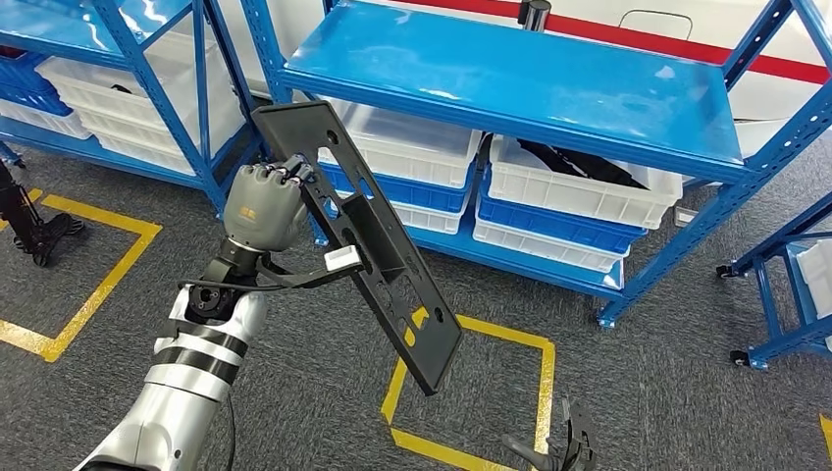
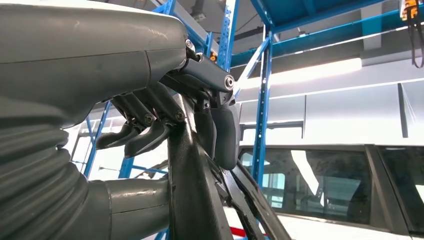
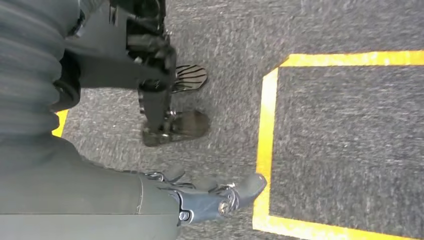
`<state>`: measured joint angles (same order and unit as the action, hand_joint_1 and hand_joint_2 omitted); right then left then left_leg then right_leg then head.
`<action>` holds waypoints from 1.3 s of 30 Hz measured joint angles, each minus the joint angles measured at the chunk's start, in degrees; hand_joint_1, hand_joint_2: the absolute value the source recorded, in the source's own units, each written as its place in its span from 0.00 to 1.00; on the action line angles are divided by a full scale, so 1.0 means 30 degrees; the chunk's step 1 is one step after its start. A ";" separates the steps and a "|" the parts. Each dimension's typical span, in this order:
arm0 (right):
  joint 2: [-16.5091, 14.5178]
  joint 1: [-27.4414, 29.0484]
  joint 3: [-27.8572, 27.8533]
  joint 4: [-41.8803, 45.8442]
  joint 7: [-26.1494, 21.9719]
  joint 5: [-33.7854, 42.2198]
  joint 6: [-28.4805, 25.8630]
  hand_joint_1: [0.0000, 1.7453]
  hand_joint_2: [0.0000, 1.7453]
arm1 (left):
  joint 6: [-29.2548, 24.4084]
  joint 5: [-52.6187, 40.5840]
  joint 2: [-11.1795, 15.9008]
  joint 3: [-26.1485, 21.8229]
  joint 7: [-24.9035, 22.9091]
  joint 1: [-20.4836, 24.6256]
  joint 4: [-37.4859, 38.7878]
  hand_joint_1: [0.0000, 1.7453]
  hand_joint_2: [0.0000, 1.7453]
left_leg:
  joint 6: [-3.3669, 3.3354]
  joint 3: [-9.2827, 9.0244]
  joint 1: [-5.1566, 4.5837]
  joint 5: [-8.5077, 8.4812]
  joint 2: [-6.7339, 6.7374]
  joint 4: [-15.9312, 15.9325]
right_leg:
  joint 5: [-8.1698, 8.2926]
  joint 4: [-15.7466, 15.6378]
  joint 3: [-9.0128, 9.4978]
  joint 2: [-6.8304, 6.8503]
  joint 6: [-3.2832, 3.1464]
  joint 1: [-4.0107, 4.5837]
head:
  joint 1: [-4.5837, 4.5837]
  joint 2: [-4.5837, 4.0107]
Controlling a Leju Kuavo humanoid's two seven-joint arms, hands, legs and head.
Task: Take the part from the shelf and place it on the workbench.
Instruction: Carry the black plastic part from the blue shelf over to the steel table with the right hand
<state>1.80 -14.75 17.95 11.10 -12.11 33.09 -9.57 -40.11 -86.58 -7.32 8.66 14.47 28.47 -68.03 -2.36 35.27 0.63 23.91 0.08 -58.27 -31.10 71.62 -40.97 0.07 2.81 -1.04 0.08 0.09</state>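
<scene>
Part: the long black part (image 1: 365, 245), a flat perforated plate, is off the shelf (image 1: 510, 78) and in the air in front of it, tilted, its upper end near the blue shelf edge and its lower end over the grey carpet (image 1: 667, 392).
Left hand: the left hand (image 1: 263, 201) grips the part near its upper half, fingers wrapped over one edge; in the left wrist view the fingers (image 2: 150, 135) curl round the dark bar of the part (image 2: 192, 190).
Right hand: the right hand (image 3: 210, 197) hangs low over the carpet by a yellow floor marking (image 3: 264, 150), holding nothing; its fingers look loosely apart.
Shelf: white bins (image 1: 579, 182) and blue bins (image 1: 549, 226) sit on the lower level; the top blue board is bare where the part hovers near it.
Done: by my reading, the pick is complete, as the part touches no shelf surface.
Left: the carry and the placing; no counter is visible, so I judge the robot must turn or walk to reach it.
Progress: roughly the first half, I estimate.
Risk: the long plate, held off-centre, may swing or catch a shelf post in turning.
</scene>
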 joint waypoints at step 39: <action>0.0077 -0.0305 -0.0865 0.0089 -0.0914 0.0084 0.0601 0.00 1.00 | 0.0000 -0.1051 -0.0228 0.0193 -0.0999 -0.0411 -0.0452 1.00 1.00 | 0.0245 0.0776 -0.0192 -0.0415 0.1187 -0.0330 | 0.1278 -0.4648 0.3277 0.1200 0.0085 0.0446 | 0.0044 0.0000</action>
<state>2.03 -15.66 15.35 11.37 -14.85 33.34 -7.77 -40.11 -89.73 -8.00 9.23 11.47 27.24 -69.39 -1.63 37.60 0.05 22.67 3.64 -59.26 -27.27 57.68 -31.14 3.67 3.07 0.30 0.21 0.09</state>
